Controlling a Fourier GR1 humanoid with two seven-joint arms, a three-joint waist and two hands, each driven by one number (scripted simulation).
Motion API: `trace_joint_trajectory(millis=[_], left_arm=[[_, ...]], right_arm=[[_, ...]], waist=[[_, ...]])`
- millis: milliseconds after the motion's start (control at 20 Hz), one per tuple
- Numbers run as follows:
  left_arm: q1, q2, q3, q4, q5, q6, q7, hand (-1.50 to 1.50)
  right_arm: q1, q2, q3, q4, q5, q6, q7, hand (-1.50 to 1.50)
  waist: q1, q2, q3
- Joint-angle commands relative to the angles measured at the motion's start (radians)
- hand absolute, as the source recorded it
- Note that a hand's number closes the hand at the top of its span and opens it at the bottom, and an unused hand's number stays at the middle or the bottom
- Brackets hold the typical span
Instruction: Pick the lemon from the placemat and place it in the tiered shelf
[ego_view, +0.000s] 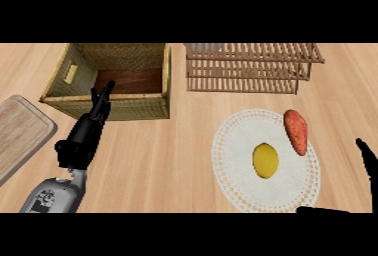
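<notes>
I see the lemon (266, 160) on the placemat (244, 195), left of my right hand's (367, 159) straight fingers; my left hand's (96, 111) fingers point at the basket (111, 106), tiered shelf (247, 70) beyond.

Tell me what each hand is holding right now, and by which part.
Nothing is held. The left hand is open by the basket; the right hand is open beside the placemat, where the lemon lies untouched.

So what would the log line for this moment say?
lemon: on placemat, untouched | tiered shelf: no lemon | right hand: open, beside placemat | left hand: open, by basket
</notes>
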Motion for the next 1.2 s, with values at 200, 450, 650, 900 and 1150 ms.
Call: trace_joint_trajectory(millis=[200, 450, 650, 900, 1150], left_arm=[[0.01, -0.035, -0.006, 0.069, 0.014, -0.021, 0.022, 0.0], [-0.017, -0.02, 0.031, 0.106, 0.022, -0.045, -0.001, 0.0], [0.007, -0.047, 0.013, 0.096, 0.001, -0.021, 0.007, 0.0], [-0.019, -0.059, 0.019, 0.109, -0.022, -0.002, 0.023, 0.0], [0.049, -0.053, 0.006, 0.048, -0.022, -0.018, 0.009, 0.0]], right_arm=[[-0.236, 0.071, 0.108, -0.055, 0.115, 0.201, 0.399, -1.5], [-0.324, 0.173, 0.174, -0.005, 0.232, 0.243, 0.437, -1.5], [-0.357, 0.219, 0.149, 0.018, 0.259, 0.296, 0.46, -1.5], [-0.36, 0.334, 0.194, 0.094, 0.364, 0.279, 0.442, -1.5], [-0.409, 0.412, 0.143, 0.092, 0.383, 0.371, 0.471, -1.5]], waist=[[0.003, 0.007, -0.005], [-0.007, 0.005, -0.004], [-0.012, 0.004, -0.004], [-0.019, 0.004, -0.003], [-0.013, -0.001, -0.003]])
